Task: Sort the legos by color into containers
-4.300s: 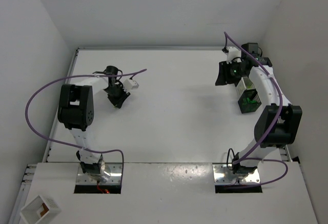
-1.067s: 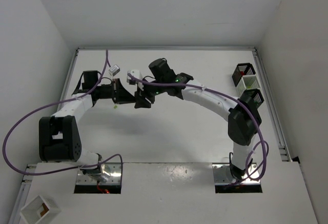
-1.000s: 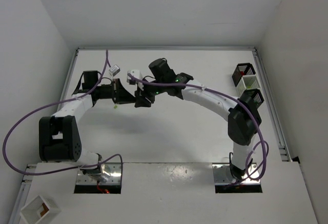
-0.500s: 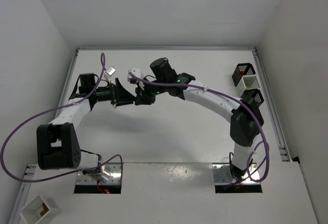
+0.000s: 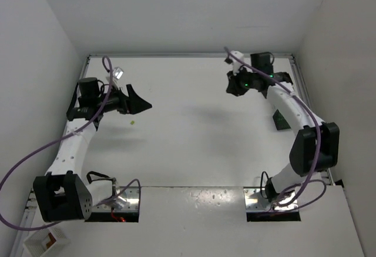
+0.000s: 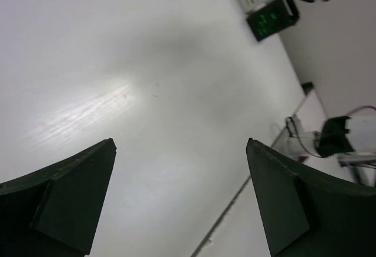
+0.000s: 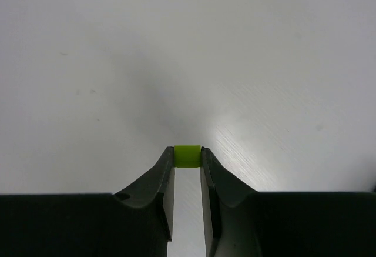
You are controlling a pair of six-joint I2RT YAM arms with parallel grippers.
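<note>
There are two arms, each with one gripper: the left gripper (image 6: 180, 145) and the right gripper (image 7: 187, 153). I count two lime legos: one lime lego (image 5: 133, 122) on the table (image 5: 194, 145) and another lego (image 7: 187, 158) in the right gripper. Three containers (image 6: 270, 20) stand in a row (of the farthest, only a dark corner shows). There are two white boxes (image 5: 44, 240).
</note>
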